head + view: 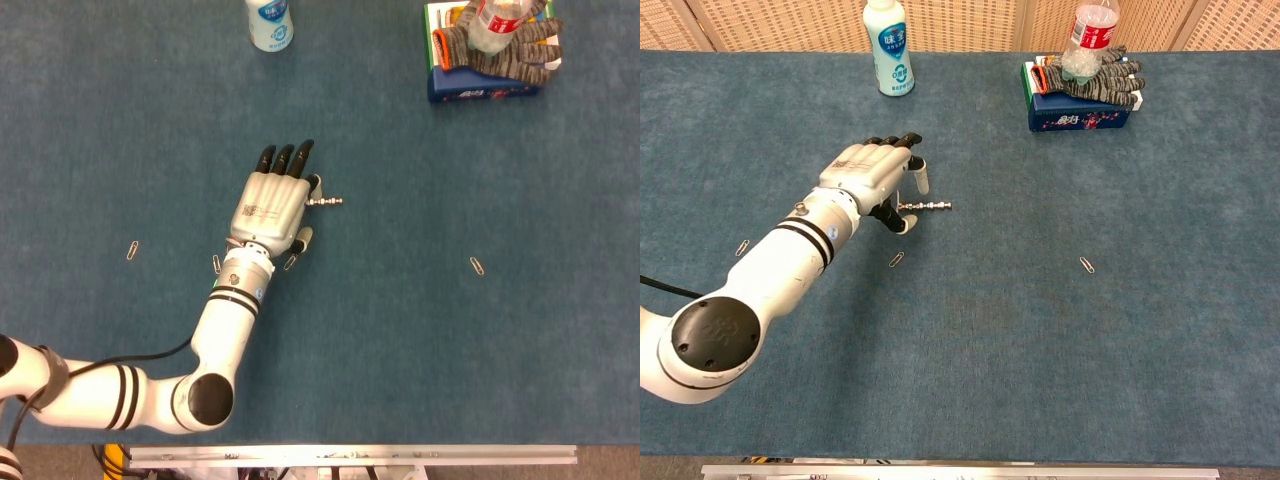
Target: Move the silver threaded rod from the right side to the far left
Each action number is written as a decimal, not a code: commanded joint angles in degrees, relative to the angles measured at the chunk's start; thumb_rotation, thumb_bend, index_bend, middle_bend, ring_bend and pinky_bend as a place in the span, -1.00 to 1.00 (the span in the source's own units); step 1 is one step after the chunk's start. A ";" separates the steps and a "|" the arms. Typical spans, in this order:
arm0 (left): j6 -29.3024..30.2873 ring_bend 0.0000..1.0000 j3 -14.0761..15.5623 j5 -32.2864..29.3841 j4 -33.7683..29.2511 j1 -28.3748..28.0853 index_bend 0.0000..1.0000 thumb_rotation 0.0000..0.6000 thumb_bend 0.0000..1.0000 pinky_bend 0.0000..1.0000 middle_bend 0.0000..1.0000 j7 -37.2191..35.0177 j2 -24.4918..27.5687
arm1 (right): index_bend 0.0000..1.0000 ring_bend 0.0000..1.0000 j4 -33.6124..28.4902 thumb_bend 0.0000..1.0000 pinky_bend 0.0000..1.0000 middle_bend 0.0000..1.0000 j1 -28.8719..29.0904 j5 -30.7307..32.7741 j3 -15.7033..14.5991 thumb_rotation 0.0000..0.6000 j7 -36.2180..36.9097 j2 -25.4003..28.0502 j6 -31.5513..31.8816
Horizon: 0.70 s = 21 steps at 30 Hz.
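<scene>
The silver threaded rod (328, 202) (933, 206) lies flat on the blue tabletop, a little left of centre. My left hand (272, 205) (875, 175) hovers palm-down over the rod's left end, with its dark fingertips pointing away from me. The dark fingers are stretched out side by side, and the thumb sits just below the rod's left tip. I cannot see any finger closed around the rod. The hand hides the rod's leftmost end in the head view. My right hand shows in neither view.
A white bottle (270, 22) (888, 45) stands at the far edge, left of centre. A blue box (485, 88) (1080, 112) with a grey glove and a plastic bottle on it sits far right. Paper clips lie scattered (477, 266) (131, 250) (897, 259).
</scene>
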 commanded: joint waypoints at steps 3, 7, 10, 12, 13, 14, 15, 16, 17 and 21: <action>-0.45 -1.00 -0.64 -0.98 0.96 -0.52 -0.28 1.00 -0.39 -1.00 -1.00 0.70 -0.41 | -0.56 -1.00 0.19 -0.66 -1.00 -0.77 0.09 -0.07 0.01 1.00 0.09 -0.18 -0.12; -1.09 -1.00 -1.12 -1.56 1.33 -0.86 -0.28 1.00 -0.39 -1.00 -1.00 0.96 -0.16 | -0.56 -1.00 0.30 -0.66 -1.00 -0.77 0.24 -0.06 0.05 1.00 0.02 -0.30 -0.31; -1.33 -1.00 -1.42 -1.76 1.24 -1.08 -0.28 1.00 -0.39 -1.00 -1.00 1.08 0.09 | -0.56 -1.00 0.36 -0.66 -1.00 -0.77 0.41 -0.02 0.10 1.00 -0.02 -0.35 -0.58; -1.39 -1.00 -1.54 -1.83 1.10 -1.21 -0.28 1.00 -0.39 -1.00 -1.00 1.14 0.20 | -0.56 -1.00 0.41 -0.66 -1.00 -0.77 0.54 0.02 0.11 1.00 -0.10 -0.43 -0.80; -1.43 -1.00 -1.55 -1.88 1.03 -1.27 -0.28 1.00 -0.39 -1.00 -1.00 1.16 0.22 | -0.56 -1.00 0.43 -0.66 -1.00 -0.77 0.60 0.04 0.10 1.00 -0.15 -0.47 -0.93; -1.47 -1.00 -1.55 -1.91 0.99 -1.31 -0.28 1.00 -0.39 -1.00 -1.00 1.17 0.22 | -0.56 -1.00 0.46 -0.66 -1.00 -0.77 0.64 0.05 0.08 1.00 -0.18 -0.50 -1.02; -1.52 -1.00 -1.54 -1.94 0.98 -1.36 -0.28 1.00 -0.39 -1.00 -1.00 1.19 0.21 | -0.56 -1.00 0.49 -0.66 -1.00 -0.77 0.67 0.07 0.09 1.00 -0.19 -0.53 -1.08; -1.57 -1.00 -1.51 -1.96 1.05 -1.43 -0.28 1.00 -0.39 -1.00 -1.00 1.21 0.16 | -0.56 -1.00 0.52 -0.66 -1.00 -0.77 0.70 0.09 0.09 1.00 -0.15 -0.57 -1.14; -1.59 -1.00 -1.48 -1.98 1.14 -1.46 -0.28 1.00 -0.39 -1.00 -1.00 1.20 0.08 | -0.56 -1.00 0.55 -0.66 -1.00 -0.77 0.70 0.10 0.09 1.00 -0.09 -0.58 -1.17; -1.79 -1.00 -1.51 -2.21 1.96 -1.70 -0.28 1.00 -0.39 -1.00 -1.00 1.13 -0.47 | -0.56 -1.00 0.58 -0.66 -1.00 -0.77 0.55 0.26 0.08 1.00 0.05 -0.45 -1.13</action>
